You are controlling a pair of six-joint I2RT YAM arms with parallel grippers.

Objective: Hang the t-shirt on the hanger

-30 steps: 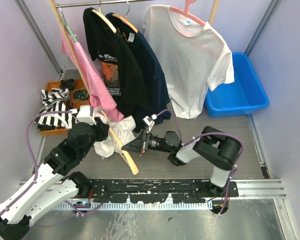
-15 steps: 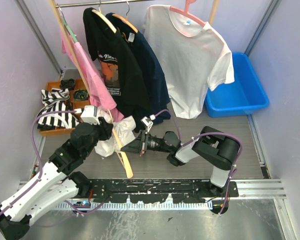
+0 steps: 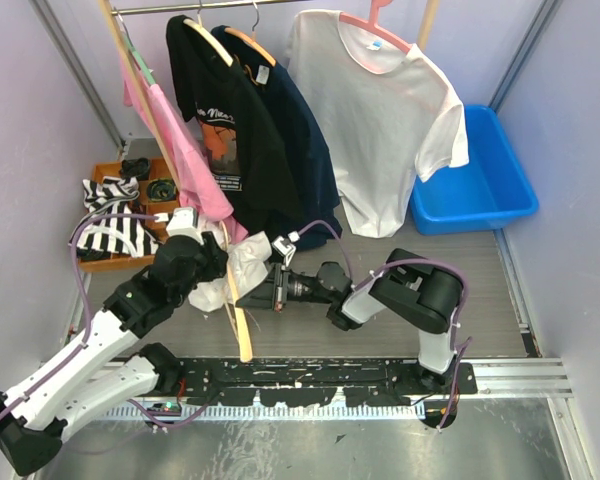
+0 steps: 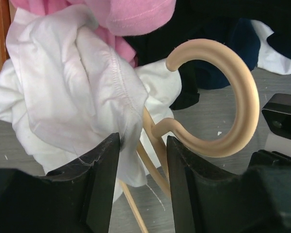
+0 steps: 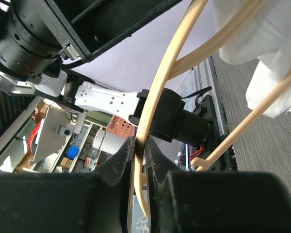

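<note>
Grey table (image 3: 500, 290) below. T-shirt (image 4: 72, 82) bunched left of hanger (image 4: 247, 97) hook. My left gripper (image 4: 143, 141) part-spread around both; grip undeterminable. My right gripper (image 5: 139, 144) pinched hanger arm.

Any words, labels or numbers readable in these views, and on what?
"Nice" (uncertain, white script): print on the hanging black t-shirt; the rest is blurred.
Too small to read: blue neck label on the hanging white t-shirt.
Too small to read: neck tag on the navy t-shirt.
Wrist views: no text.
</note>
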